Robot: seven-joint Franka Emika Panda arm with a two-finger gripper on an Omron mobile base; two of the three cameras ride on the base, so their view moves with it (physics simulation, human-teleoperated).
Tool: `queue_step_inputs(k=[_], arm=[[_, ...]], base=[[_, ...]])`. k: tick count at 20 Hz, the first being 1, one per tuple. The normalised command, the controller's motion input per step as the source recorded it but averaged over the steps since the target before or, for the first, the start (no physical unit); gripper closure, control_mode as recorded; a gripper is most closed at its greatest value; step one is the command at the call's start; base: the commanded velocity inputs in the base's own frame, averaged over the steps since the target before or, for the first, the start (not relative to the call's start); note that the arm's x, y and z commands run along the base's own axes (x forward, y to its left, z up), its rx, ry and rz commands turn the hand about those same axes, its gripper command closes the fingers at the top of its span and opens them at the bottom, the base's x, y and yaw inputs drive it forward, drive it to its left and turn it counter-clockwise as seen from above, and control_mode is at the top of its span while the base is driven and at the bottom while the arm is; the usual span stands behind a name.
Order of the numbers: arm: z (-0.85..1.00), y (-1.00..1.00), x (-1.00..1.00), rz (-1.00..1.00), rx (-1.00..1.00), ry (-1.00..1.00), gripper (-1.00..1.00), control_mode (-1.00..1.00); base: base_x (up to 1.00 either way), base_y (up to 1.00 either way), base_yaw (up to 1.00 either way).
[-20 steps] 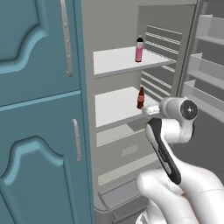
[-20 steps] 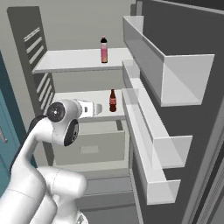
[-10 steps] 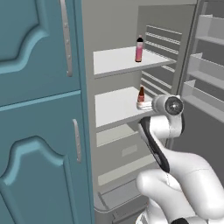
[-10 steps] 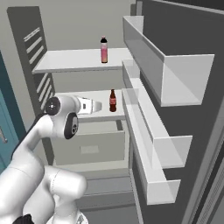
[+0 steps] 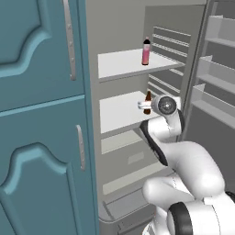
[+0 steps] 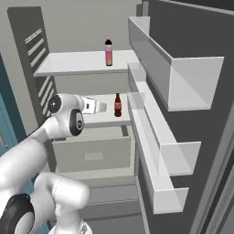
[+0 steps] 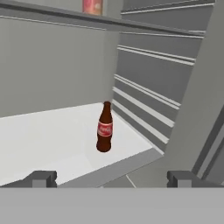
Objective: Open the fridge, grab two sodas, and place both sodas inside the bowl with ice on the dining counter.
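Fridge (image 5: pixel 124 69) open. Dark soda (image 7: pixel 104 127) upright on middle shelf (image 7: pixel 48 131), near its front right corner; pink soda (image 6: pixel 109 51) on upper shelf, near front edge. Tool (image 7: pixel 109 178) wide open, empty, level with dark soda, short of it. Advice: advance straight, centre bottle body between fingers (image 7: pixel 41 178), close below neck, avoid tipping.

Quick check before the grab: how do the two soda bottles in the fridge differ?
The pink bottle stands on the upper shelf; the brown bottle stands on the shelf below. The pink bottle has a dark neck; the brown bottle is dark reddish-brown with a red label. The brown bottle is nearer the arm. Both stand upright, untouched.
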Motion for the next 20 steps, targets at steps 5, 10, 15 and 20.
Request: queue_step_inputs(k=[5, 10, 15, 20], arm=[[-0.11, 0.05, 0.33, -0.04, 0.0, 0.0, -1.0, -1.0], [-0.12, 0.06, 0.38, -0.02, 0.0, 0.0, -1.0, -1.0], [-0.1, 0.04, 0.44, -0.01, 0.01, 0.0, -1.0, -1.0], [-0.08, 0.0, 0.38, 0.0, 0.02, 0.0, -1.0, -1.0]], base=[[0.0, 0.0, 0.0], [0.0, 0.0, 0.0], [0.0, 0.0, 0.0], [0.0, 0.0, 0.0]])
